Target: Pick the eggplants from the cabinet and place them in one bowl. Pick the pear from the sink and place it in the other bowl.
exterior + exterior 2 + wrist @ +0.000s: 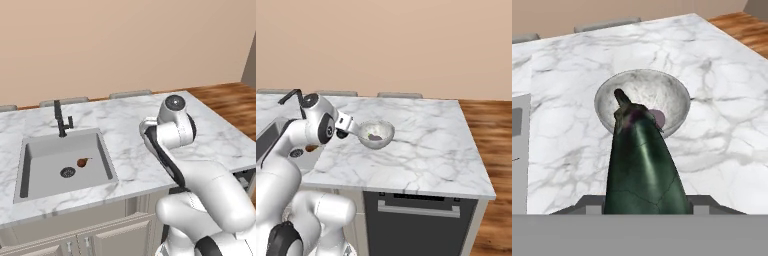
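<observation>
A dark, glossy eggplant [642, 170] fills the middle of the hand view, and my gripper [644, 206] is shut on it. Its stem end reaches past the near rim of a grey marbled bowl [607, 95] on the white marble counter. A small purple thing [658, 117] lies inside that bowl. From the right base view my gripper [351, 130] hangs just left of the bowl [383, 140], close above the counter. The pear [82, 162], small and brown, lies on the sink [30, 170] floor beside the drain. The other bowl and the cabinet are out of view.
A black faucet [61, 119] stands behind the sink. The counter ends at the right above a wooden floor [496, 150]. A dishwasher front [418, 210] sits under the counter. Chair backs [130, 93] line the counter's far edge.
</observation>
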Controlling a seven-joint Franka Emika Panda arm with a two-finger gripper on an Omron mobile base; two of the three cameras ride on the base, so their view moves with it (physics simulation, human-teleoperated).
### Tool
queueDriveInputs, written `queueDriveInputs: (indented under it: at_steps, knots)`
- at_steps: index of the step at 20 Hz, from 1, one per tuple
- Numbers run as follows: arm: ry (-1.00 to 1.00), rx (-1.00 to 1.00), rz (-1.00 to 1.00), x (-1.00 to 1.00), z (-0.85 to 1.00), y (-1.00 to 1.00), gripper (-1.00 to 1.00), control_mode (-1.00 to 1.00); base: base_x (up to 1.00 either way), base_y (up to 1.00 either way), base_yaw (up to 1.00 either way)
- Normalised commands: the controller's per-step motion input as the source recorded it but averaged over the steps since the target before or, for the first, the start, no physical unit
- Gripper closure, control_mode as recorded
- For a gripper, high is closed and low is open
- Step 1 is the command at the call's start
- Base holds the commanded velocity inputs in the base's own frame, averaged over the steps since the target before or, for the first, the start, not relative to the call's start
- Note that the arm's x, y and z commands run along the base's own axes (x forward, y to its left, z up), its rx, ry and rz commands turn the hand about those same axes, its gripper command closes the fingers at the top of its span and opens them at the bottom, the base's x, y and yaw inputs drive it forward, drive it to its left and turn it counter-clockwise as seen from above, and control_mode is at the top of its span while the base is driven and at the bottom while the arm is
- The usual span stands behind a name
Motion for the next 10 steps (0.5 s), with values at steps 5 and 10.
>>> queueDriveInputs:
  at_steps: [5,10]
  knots:
    - [0.03,0.07,-0.01,0.59,-0.02,-0.22,1.00,-1.00,0.00,0.00,0.00]
    - [0.06,0.08,0.00,0.69,-0.12,-0.17,1.00,-1.00,0.00,0.00,0.00]
